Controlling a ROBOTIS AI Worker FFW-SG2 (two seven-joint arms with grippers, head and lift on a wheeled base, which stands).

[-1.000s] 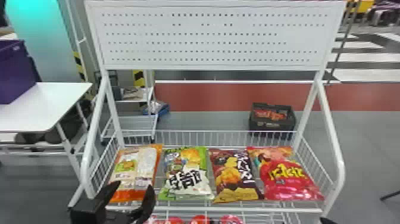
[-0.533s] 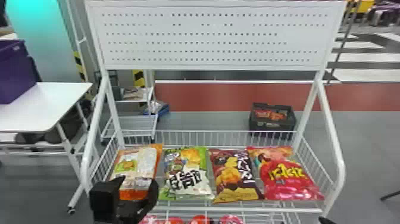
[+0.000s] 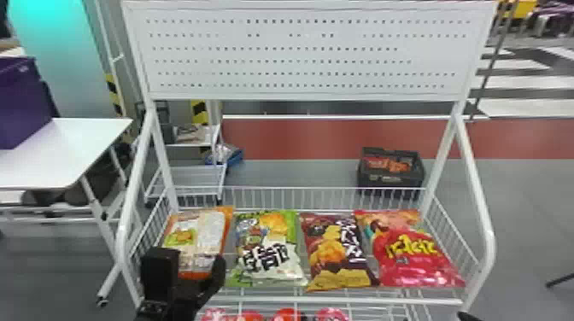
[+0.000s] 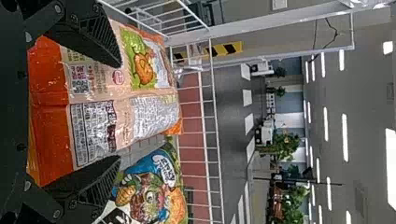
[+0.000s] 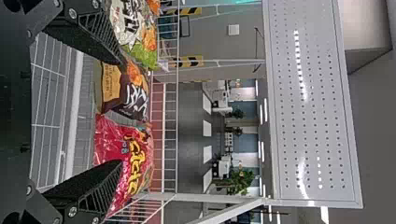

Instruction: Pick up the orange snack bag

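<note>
Head view: orange-and-white plastic snack bag [image 3: 206, 239] at approx 8 o'clock in white wire basket [image 3: 320, 301]; L gripper [image 3: 193, 265] at its 6 o'clock end. R gripper [image 3: 469, 316] btwn 4 & 5 o'clock.

L wrist: fingers [image 4: 100, 39] wide, bag btwn; can't tell re contact.

R wrist: fingers [image 5: 100, 39] wide.

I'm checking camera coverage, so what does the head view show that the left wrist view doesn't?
Head view: the red snack bag, the brown snack bag and the purple box.
Left wrist view: plants and ceiling lights.
Both: the orange snack bag and the green snack bag in the wire basket, and the left gripper, its fingers open on either side of the orange bag.
</note>
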